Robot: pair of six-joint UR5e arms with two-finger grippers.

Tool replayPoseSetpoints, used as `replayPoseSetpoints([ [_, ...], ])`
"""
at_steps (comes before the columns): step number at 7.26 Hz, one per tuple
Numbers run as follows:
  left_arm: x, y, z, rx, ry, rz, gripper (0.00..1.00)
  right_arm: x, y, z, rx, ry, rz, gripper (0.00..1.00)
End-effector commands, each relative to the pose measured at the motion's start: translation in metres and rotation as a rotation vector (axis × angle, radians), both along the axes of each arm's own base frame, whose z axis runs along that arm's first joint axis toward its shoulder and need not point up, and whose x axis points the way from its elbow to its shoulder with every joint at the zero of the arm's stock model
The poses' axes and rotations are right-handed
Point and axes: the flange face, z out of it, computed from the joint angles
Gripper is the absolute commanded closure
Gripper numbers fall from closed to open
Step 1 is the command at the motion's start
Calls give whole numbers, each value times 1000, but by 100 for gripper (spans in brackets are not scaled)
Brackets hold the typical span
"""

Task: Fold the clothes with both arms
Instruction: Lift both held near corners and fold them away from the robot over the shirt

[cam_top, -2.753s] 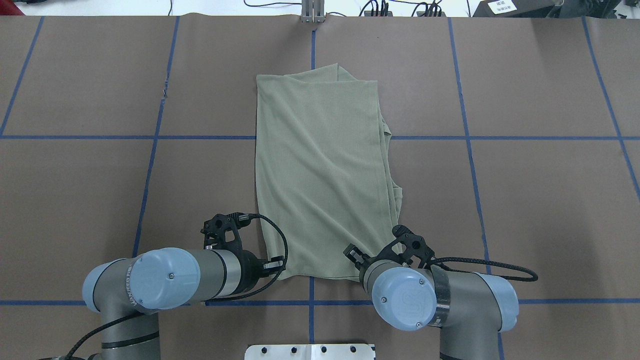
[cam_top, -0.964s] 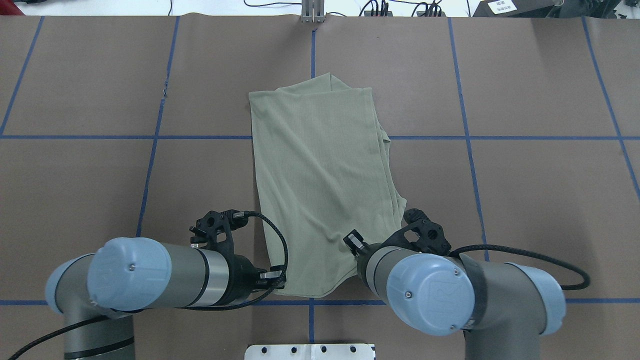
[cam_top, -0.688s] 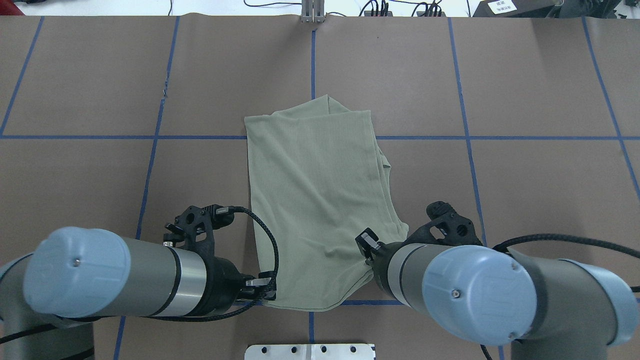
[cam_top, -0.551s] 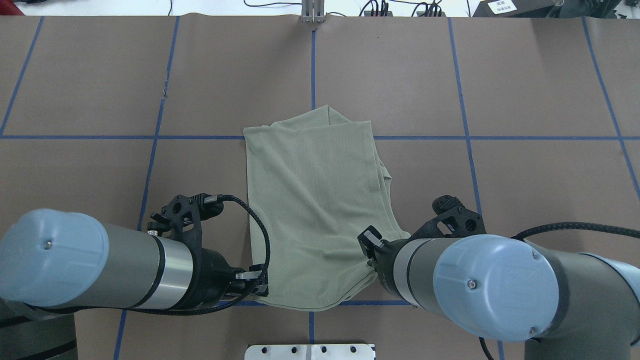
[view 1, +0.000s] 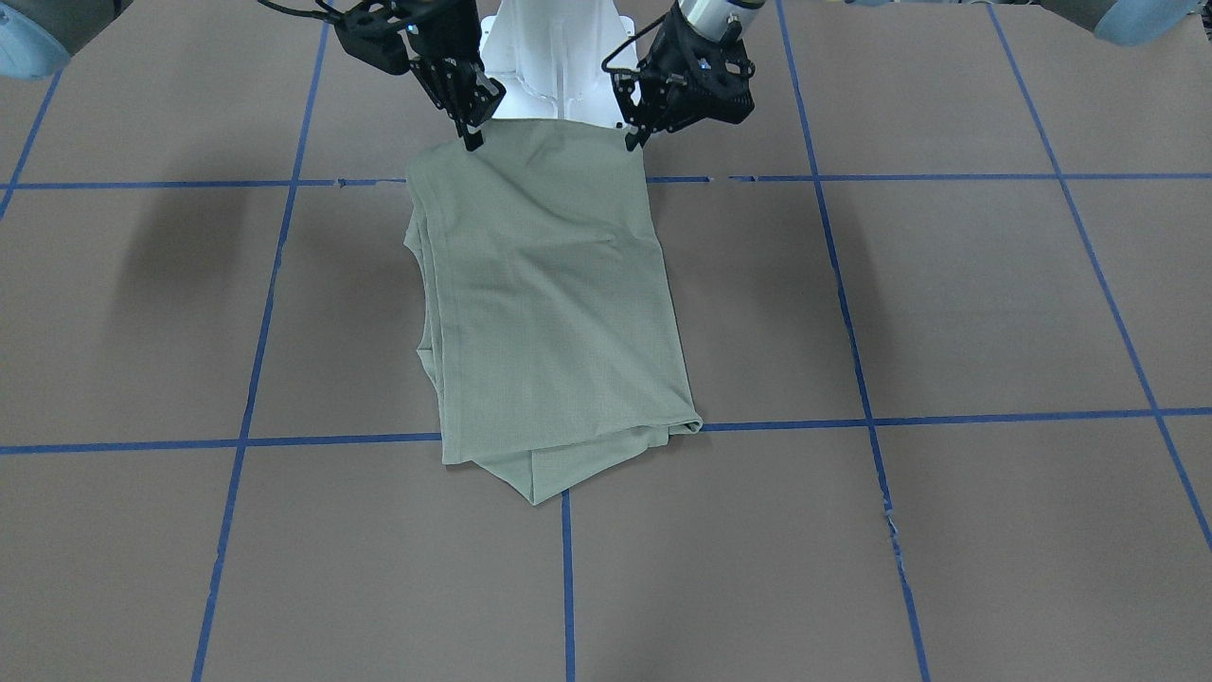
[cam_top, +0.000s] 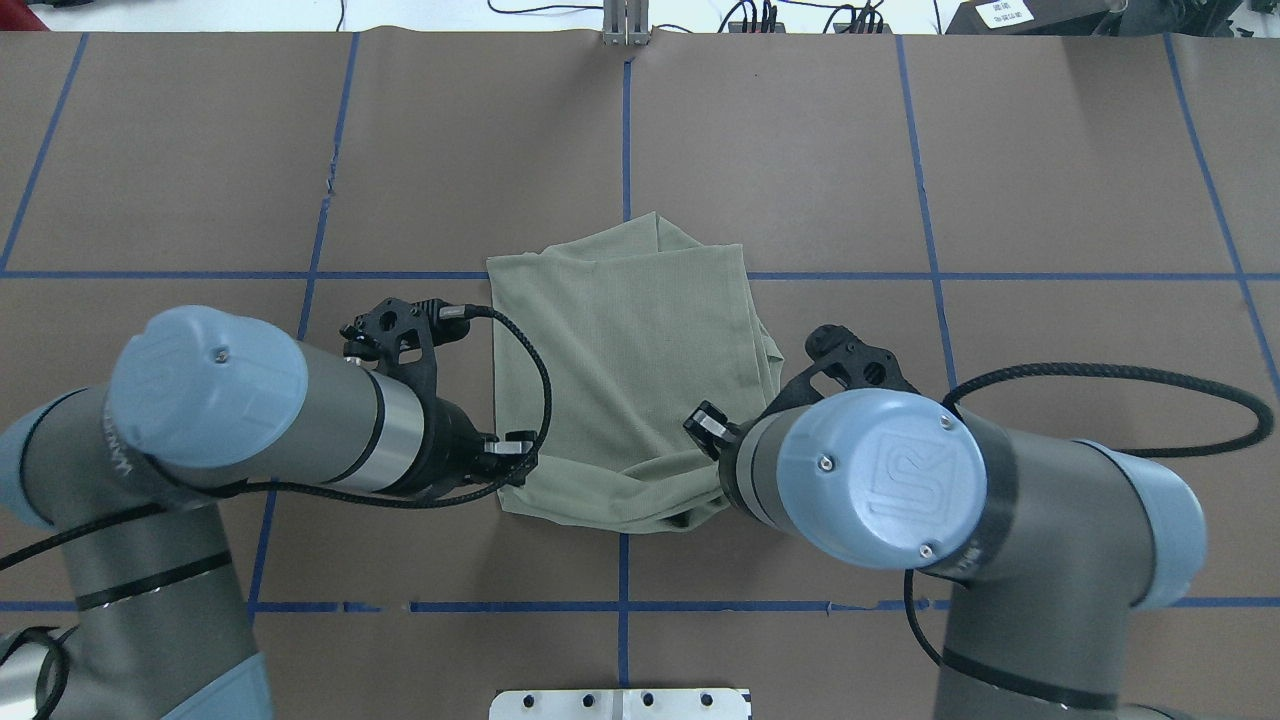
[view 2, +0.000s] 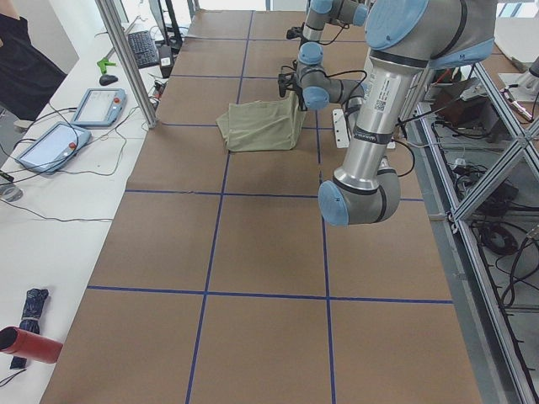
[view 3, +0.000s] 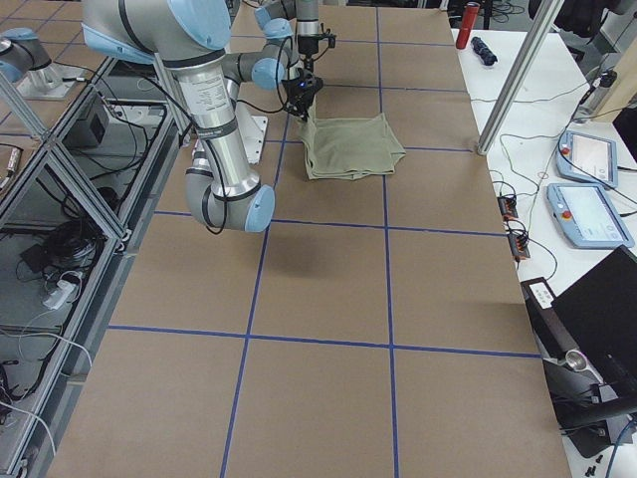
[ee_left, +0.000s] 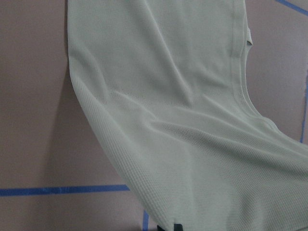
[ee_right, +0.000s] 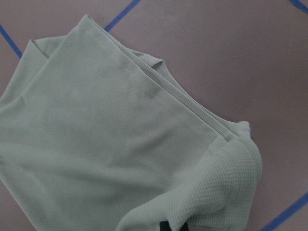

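ok, both arms are in over the shirt. the left pincer is pinched tight on one corner of the end nearest the robot, and the right pincer is pinched tight on the other corner of that same end. between the two, the cloth edge runs nearly straight. that end is lifted off the bench. on the side camera i see it rising like a ramp up to the pincers, while the far end lies flat on the brown cover. the shirt sits midway between the bench's left and right edges, held end toward the robot-side edge, just ahead of the white pedestal. it's folded into a long panel, with stacked layers showing along the right arm's side. a loose triangular corner pokes out at the far end, across a blue tape line. both wrist cameras show knit fabric draping away from the fingertips.
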Motion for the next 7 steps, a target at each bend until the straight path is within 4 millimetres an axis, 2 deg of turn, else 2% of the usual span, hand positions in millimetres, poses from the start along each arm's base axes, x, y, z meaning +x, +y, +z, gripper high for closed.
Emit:
replayPoseSetpoints([
  [1,7,-66,39,45,-68,-52,100,-27,-65,25,61,12,32,100],
  [3,9,-91,35,63,-83,-72,100,-42,-109,21,79,61,50,100],
  [5,20,-104,34,59,-95,-81,100,-58,-134,27,81,62,71,100],
  [6,30,-112,30,61,-102,-90,100,-74,-153,38,100,46,78,100],
  [7,40,-120,35,66,-99,-94,100,-87,-173,49,110,63,78,100],
])
